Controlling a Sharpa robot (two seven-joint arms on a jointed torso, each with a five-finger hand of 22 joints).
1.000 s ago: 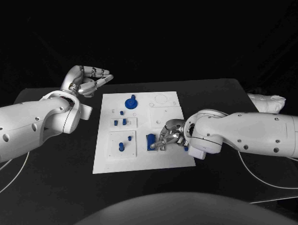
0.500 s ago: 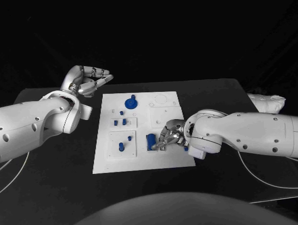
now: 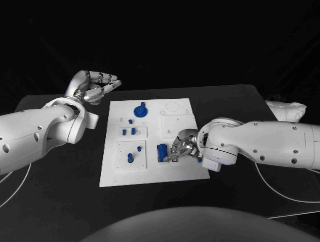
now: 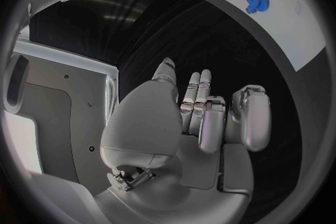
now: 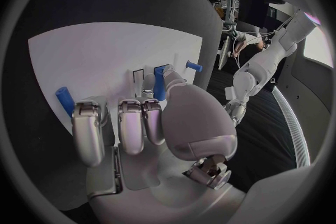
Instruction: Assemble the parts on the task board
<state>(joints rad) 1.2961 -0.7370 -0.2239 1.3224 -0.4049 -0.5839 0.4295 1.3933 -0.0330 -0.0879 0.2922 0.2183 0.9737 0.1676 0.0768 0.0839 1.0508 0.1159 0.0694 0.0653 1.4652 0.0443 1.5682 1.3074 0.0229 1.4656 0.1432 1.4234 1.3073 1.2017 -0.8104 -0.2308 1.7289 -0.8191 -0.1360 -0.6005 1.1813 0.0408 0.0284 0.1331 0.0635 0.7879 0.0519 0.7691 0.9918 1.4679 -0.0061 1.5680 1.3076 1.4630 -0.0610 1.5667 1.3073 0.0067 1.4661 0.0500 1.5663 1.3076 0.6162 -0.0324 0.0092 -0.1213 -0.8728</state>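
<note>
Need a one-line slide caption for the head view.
Right robot hand works at a blue part on the white task board; left robot hand waits off the board, fingers curled.

Black table (image 3: 58,201) under board (white cables (image 3: 276,194) trailing across it).

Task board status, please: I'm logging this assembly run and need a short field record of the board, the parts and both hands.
board: white task board in the middle of the black table
gear: blue gear at the board's far end
small parts: blue pieces near the board's middle
right hand: right hand over the board's near right area, fingers at a blue part
grip: cannot tell whether the part is actually held
left hand: left hand raised beyond the board's far left corner, fingers curled, holding nothing
</note>
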